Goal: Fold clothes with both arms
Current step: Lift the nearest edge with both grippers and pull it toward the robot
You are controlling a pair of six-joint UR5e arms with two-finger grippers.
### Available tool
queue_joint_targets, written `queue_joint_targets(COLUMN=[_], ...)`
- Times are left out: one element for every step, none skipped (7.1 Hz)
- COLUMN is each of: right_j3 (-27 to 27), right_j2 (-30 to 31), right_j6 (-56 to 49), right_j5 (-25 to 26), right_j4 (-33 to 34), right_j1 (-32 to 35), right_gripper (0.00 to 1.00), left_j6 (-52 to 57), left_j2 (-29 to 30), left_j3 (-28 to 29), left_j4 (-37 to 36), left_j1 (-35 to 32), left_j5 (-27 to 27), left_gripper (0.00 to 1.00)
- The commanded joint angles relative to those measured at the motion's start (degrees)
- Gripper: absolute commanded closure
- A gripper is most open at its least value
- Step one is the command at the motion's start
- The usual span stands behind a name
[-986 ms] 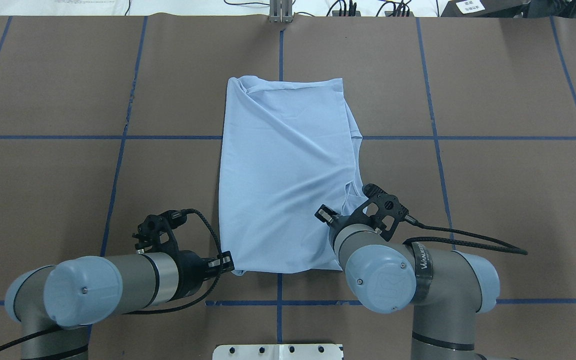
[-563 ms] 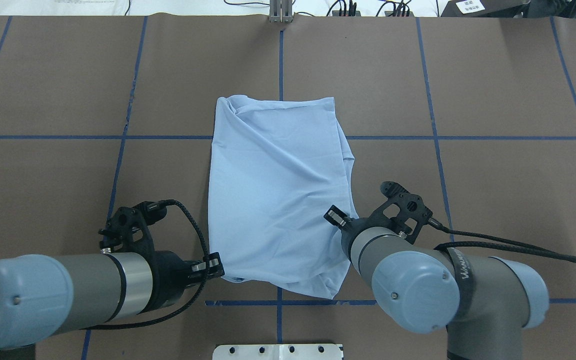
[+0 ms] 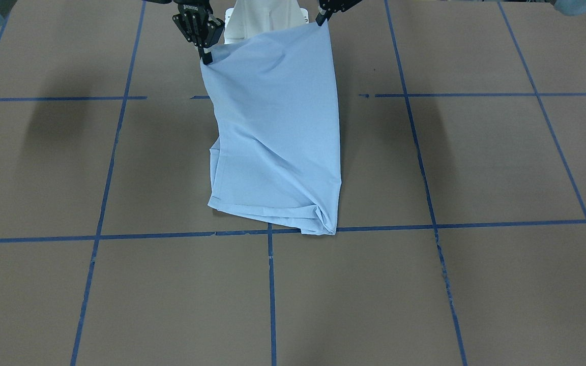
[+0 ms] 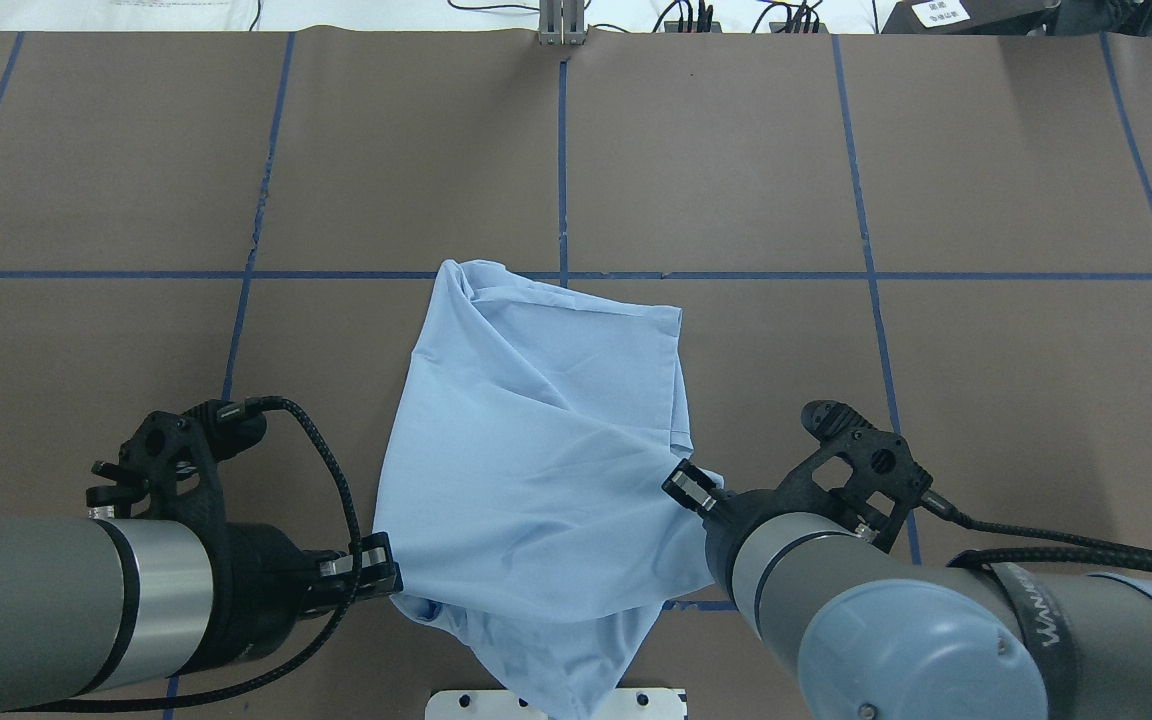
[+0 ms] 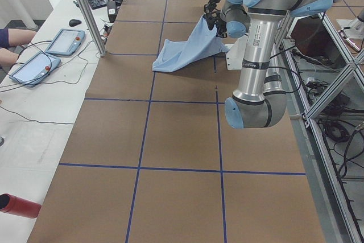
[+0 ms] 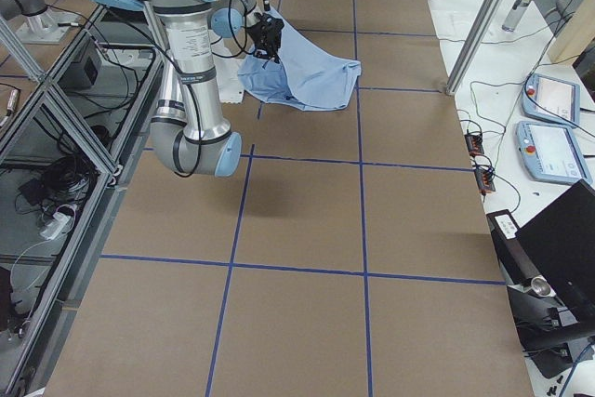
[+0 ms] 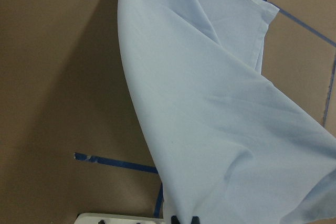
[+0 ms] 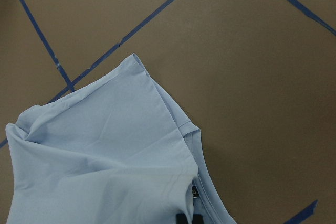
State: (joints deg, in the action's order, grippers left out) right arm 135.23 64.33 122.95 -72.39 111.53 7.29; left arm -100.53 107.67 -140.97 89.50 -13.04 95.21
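Brown table (image 4: 936, 150), gridded with blue tape (image 4: 562, 150). Lower left in the overhead view, the left gripper (image 4: 379, 579) pinches a raised corner of the T-shirt (image 4: 536, 450). Lower right, the right gripper (image 4: 692, 488) is clamped on its opposite edge. Beyond them, its far hem rests on the table at mid-frame.
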Motion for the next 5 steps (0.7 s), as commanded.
queue_joint_targets(right_j3=[-5.13,-10.02,-15.55,-20.57,-24.71], right_j2=[-2.27,-2.37,-2.72,-5.07,-7.71], right_j6=[-0.96,-3.05,-4.12,-5.69,-6.06], right_j5=[-0.03,-0.12,-0.29,-1.77,-3.61], right_j4=[-1.13,-6.79,-12.33,-14.39,-14.50], right_j1=[2.54,4.99,7.89,10.88,12.99], right_gripper=[1.00,1.00,1.00,1.00,1.00], left_j6=[0.25,3.55,7.15,10.93,13.58], left_j2=[4.01,8.39,10.87,12.37,15.00], left_j3=[5.32,10.31,15.32,19.38,24.98], left_j4=[-0.73,-0.81,-0.64,-0.38,0.41], left_j1=[-1.89,-5.21,-8.72,-12.32,-15.67], left_j5=[0.15,0.32,0.41,0.58,0.67], left_gripper=[1.00,1.00,1.00,1.00,1.00])
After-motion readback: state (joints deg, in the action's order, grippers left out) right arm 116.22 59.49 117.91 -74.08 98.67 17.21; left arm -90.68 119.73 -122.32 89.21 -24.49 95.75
